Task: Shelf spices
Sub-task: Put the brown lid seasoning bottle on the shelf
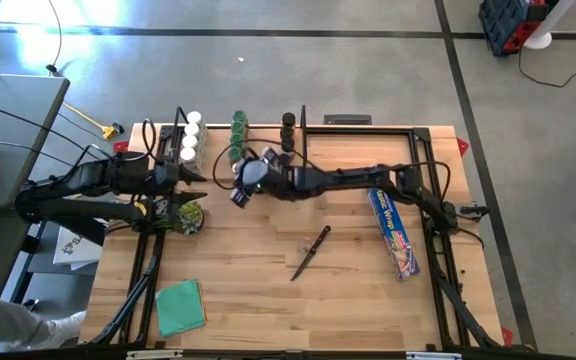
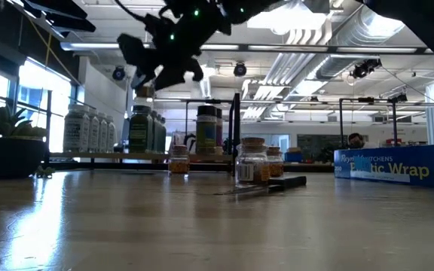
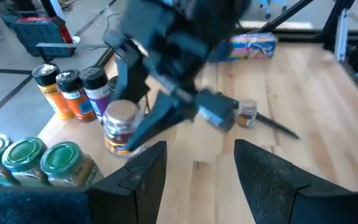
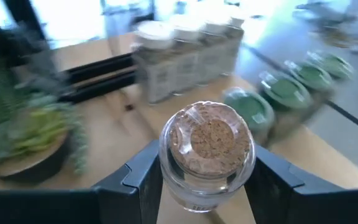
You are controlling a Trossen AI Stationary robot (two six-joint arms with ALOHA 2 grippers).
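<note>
A: From above, where do the arms sit?

B: The right gripper (image 1: 251,178) reaches to the desk's far edge, just before the shelf (image 1: 258,150), in front of the green-capped jars (image 1: 239,130). Black-capped jars (image 1: 288,128) stand further along that edge. The left gripper (image 1: 196,187) waits near the left edge, beside a plant (image 1: 188,215). A knife (image 1: 310,253) lies mid-desk, a blue box (image 1: 394,232) towards the right edge, a green cloth (image 1: 180,305) at the near left corner.

A: Can you tell from there what the right one holds?

B: No. The low view shows it lifted above the desk (image 2: 202,226), with three cork-topped jars (image 2: 252,160) standing loose in front of the shelf, something the top view hides.

A: And the left wrist view?

B: Its own jaws stand parted with nothing between them. Beyond them the right gripper (image 3: 143,124) has a clear jar (image 3: 120,127) in its fingers, next to the black-capped and green-capped rows.

A: The right wrist view?

B: It settles the matter: the jaws are closed halfway on a cork-stoppered glass jar (image 4: 206,154), one finger on each side, held upright above the desk, with white caps and green caps behind it.
</note>
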